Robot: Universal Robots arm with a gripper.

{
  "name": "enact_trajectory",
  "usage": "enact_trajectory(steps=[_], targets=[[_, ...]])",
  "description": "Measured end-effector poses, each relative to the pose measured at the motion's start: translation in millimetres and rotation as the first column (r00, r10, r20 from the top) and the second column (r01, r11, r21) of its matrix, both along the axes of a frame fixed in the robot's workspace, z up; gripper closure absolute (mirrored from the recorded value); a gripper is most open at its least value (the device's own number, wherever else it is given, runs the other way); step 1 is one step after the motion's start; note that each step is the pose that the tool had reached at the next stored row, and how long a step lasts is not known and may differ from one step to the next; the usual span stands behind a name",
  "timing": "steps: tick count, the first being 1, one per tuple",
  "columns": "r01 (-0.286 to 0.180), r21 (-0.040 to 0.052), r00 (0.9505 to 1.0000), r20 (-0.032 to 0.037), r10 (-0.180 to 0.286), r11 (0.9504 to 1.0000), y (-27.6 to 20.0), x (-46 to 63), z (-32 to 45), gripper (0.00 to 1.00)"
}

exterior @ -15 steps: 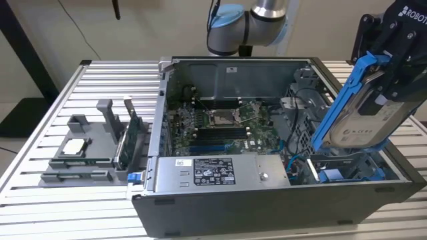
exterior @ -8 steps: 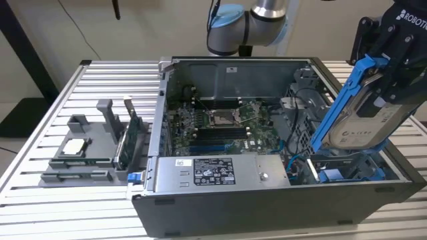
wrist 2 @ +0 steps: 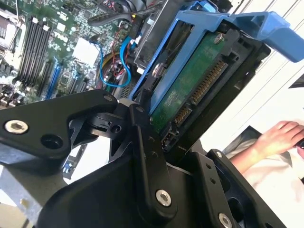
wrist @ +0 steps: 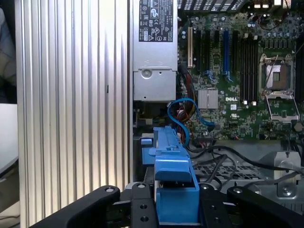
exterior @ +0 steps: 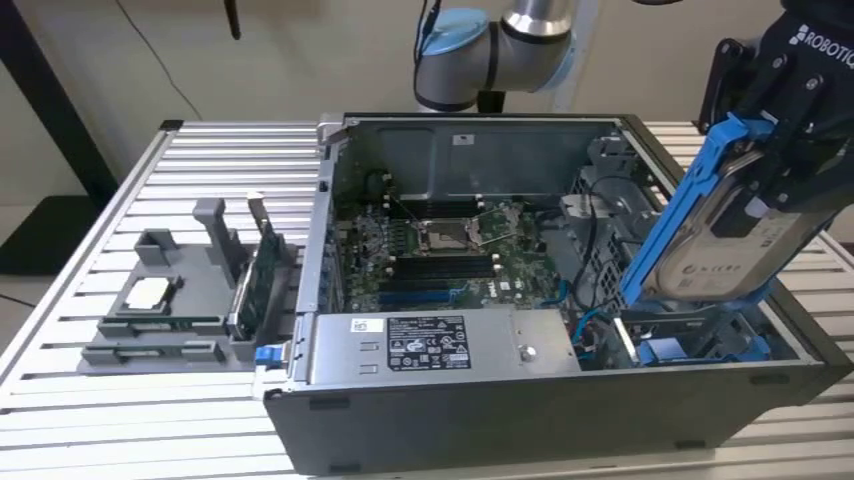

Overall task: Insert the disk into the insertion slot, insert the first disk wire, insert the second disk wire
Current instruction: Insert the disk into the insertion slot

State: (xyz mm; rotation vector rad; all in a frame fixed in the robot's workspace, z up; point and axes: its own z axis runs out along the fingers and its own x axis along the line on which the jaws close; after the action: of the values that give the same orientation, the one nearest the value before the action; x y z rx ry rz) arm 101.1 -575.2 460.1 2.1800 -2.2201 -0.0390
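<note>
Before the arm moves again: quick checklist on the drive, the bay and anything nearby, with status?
1. Grip: black pincer shut on the silver-grey hard drive in its blue plastic carrier: ok.
2. Drive in the dark grey metal cage's bay: not ok, it hangs above the bay, outside it.
3. Drive squared to the bay: not ok, it is tilted.
4. Thin blue cables off the bay mouth: cannot tell.
5. Person's hand away from the drive: ok, apart from it in the second wrist view.
</note>
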Motion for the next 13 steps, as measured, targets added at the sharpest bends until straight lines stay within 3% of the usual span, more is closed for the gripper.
enact_trajectory(steps=[13], targets=[[0.000,0.0000,1.0000,0.0000,0.000,1.0000,0.0,0.3,-9.5,0.67]])
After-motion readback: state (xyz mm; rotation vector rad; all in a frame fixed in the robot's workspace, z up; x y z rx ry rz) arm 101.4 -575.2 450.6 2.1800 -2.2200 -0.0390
